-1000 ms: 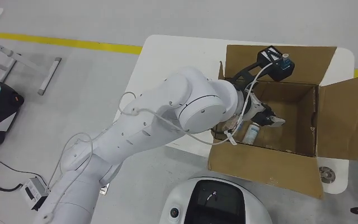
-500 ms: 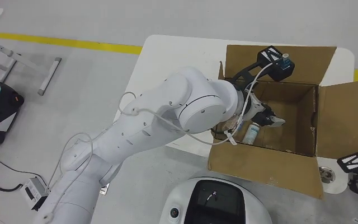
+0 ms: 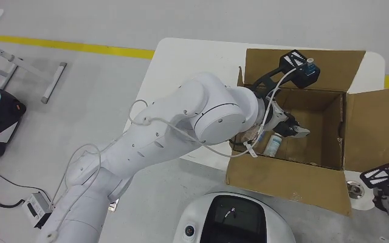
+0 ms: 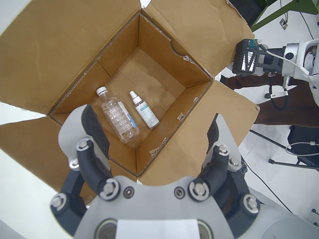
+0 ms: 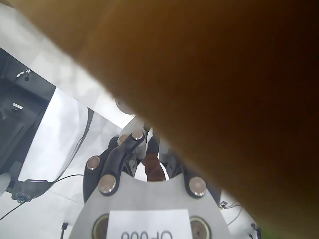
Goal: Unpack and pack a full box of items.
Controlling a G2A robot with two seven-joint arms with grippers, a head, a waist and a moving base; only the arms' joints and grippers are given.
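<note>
Top view: looks down on the cardboard box (image 3: 285, 177) at the right of the frame on the white table (image 3: 182, 61), flaps folded out to leave the top free. Finds the left gripper (image 3: 296, 129) over the opening, about at its middle, spread wide and holding nothing, probably lined up to lift something out. Loses much of the box floor under the left arm (image 3: 200, 115). Catches the right arm (image 3: 378, 177) at the lower right edge, cut off by the frame, clear of the box.

Left wrist view: stares straight into the box. Picks out the water bottle (image 4: 117, 115) and the spray bottle (image 4: 144, 111) lying side by side on the floor, centre left of the frame, close along one wall. Suggests unpacking nearly done, judging by the bare cardboard beside them.

Right wrist view: meets blurred brown cardboard, presumably a flap, across the upper right. Leaves the right gripper (image 5: 148, 143) half covered at lower centre; cannot tell its state
</note>
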